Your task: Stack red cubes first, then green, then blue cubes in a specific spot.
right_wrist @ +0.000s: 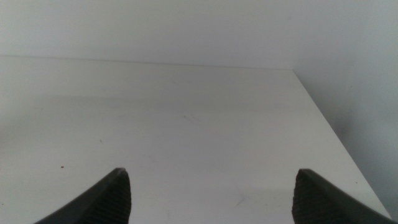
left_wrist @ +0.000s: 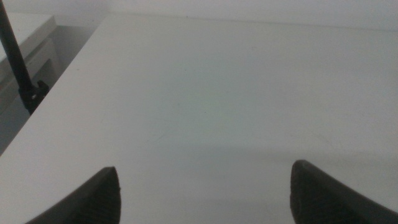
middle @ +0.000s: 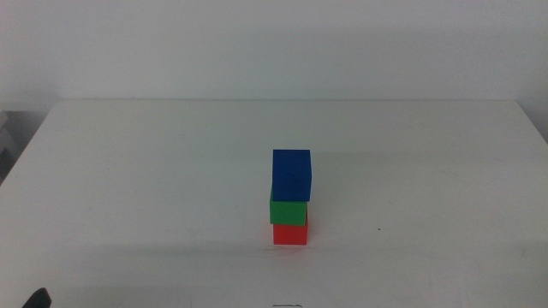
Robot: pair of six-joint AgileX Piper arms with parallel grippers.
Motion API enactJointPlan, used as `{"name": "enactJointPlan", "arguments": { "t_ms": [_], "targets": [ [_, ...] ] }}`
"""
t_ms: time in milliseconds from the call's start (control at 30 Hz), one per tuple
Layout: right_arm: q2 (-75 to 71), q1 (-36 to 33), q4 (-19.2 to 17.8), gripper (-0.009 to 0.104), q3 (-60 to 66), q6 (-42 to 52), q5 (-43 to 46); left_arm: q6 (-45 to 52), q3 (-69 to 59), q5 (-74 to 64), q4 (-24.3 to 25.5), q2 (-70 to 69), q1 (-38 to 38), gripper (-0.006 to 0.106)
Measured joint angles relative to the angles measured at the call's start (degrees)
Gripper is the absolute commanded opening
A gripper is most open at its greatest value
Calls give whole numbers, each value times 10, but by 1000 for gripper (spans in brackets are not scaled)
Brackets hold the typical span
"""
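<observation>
In the middle view a stack of three cubes stands on the white table (middle: 128, 188) a little right of centre. The red cube (middle: 290, 233) is at the bottom, the green cube (middle: 288, 210) sits on it, and the blue cube (middle: 292, 174) is on top, shifted slightly right. No gripper touches the stack. My left gripper (left_wrist: 205, 196) is open and empty over bare tabletop; only a dark tip (middle: 38, 298) shows at the bottom left of the middle view. My right gripper (right_wrist: 211, 199) is open and empty over bare tabletop. Neither wrist view shows a cube.
The table's left edge, with a dark pole (left_wrist: 15, 56) beyond it, shows in the left wrist view. The table's far right corner (right_wrist: 292, 70) and a white wall show in the right wrist view. A small dark speck (middle: 379, 228) lies right of the stack.
</observation>
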State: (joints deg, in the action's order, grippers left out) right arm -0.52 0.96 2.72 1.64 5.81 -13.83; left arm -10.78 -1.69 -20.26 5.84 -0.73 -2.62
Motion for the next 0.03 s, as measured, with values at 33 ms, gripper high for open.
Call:
{"name": "enactJointPlan", "arguments": {
  "t_ms": [33],
  "targets": [
    [0, 0, 0, 67, 0, 0, 0, 0, 0, -1, 0, 0, 0, 94]
  ]
}}
